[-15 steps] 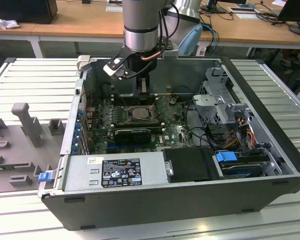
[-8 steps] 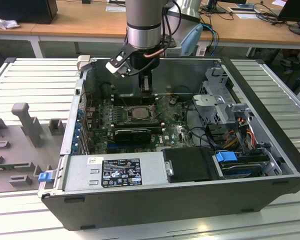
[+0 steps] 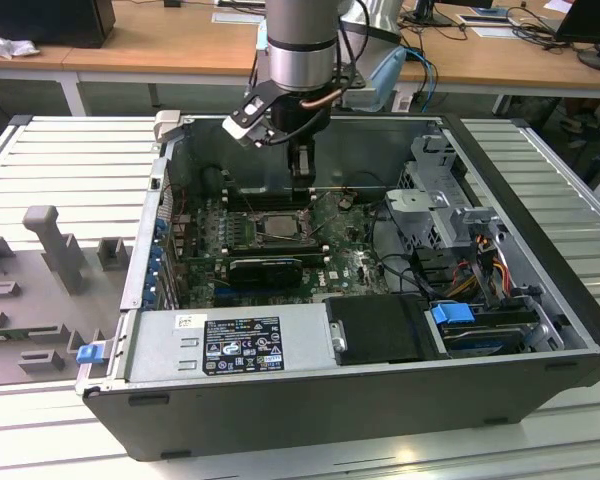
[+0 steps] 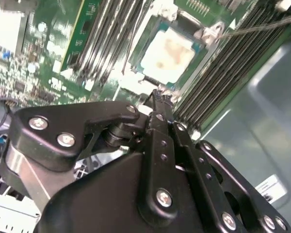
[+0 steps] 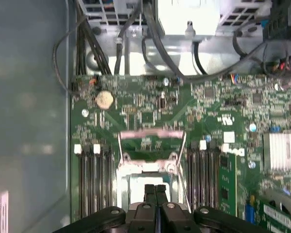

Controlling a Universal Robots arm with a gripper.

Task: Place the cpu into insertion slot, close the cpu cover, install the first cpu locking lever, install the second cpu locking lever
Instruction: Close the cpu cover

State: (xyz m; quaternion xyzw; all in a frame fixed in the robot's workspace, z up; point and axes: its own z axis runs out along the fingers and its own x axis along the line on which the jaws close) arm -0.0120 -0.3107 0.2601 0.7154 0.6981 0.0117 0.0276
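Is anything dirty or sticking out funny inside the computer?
Two things, both in the second wrist view. The pale beige square chip has a brownish smudge on its flat metal top. Next to it, a thin steel lever rod juts out slanted rather than lying tucked down, so it looks unlatched.

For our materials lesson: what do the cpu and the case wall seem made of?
The cpu: likely a metal top, matt pale beige-silver, flat with faint blotches. The case wall: probably sheet steel, smooth dull grey with soft reflections.
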